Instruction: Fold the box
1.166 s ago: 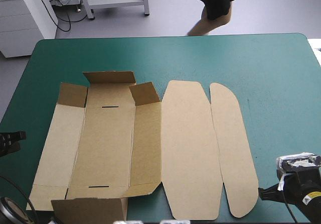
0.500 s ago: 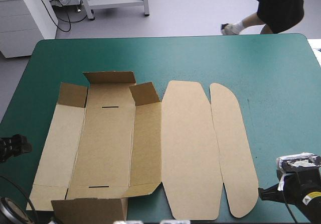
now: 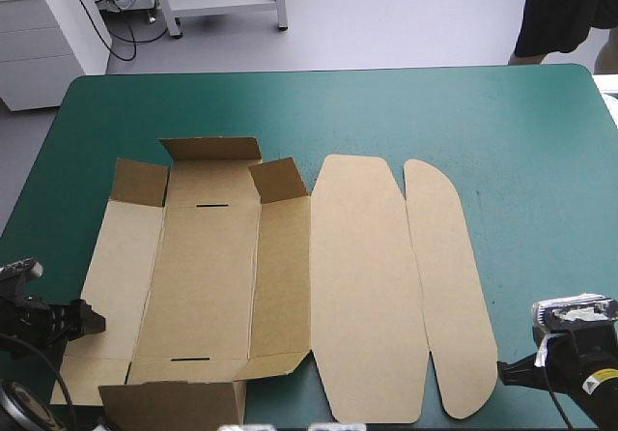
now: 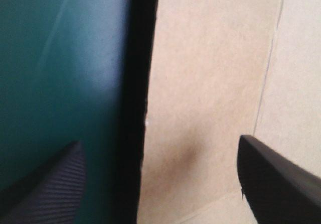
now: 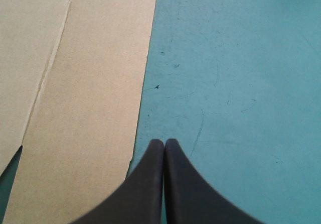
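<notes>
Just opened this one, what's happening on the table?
The brown box lies mostly flat on the teal-green table, only small flaps at its far and near ends raised. The left gripper is open at the box's left edge, that edge between its fingers, nothing gripped yet. The right gripper is shut, over the table beside the box's right edge.
</notes>
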Available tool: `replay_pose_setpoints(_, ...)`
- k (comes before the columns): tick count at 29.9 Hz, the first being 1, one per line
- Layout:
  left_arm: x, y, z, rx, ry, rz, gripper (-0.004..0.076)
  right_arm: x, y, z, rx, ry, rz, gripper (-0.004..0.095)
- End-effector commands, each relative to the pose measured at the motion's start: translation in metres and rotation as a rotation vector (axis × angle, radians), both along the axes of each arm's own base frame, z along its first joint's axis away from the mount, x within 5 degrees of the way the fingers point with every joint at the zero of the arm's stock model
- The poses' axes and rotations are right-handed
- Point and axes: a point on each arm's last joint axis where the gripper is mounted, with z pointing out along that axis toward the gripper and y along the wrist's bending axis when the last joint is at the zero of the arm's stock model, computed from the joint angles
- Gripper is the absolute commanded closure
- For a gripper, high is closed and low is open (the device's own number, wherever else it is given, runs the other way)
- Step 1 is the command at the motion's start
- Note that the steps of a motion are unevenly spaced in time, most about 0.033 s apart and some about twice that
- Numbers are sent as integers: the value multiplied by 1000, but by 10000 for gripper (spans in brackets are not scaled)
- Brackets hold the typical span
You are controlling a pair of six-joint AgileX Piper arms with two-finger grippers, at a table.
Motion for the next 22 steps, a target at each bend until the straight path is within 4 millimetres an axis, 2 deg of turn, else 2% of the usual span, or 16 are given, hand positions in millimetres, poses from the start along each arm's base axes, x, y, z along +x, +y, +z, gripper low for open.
replay_pose_setpoints(1, 7, -2, 11, -6, -100, 6, 136, 4, 0, 11, -3, -72, -3, 927)
replay_pose_setpoints(8, 12, -2, 2, -113, -75, 7, 136, 4, 0, 11, -3, -72, -3, 928)
replay_pose_setpoints(16, 17, -7, 0, -182, -80, 1, 141, 4, 0, 11, -3, -72, -3, 928)
replay_pose_setpoints(22, 31, -31, 0, -184, -63, -146, 141, 4, 0, 11, -3, -72, -3, 928)
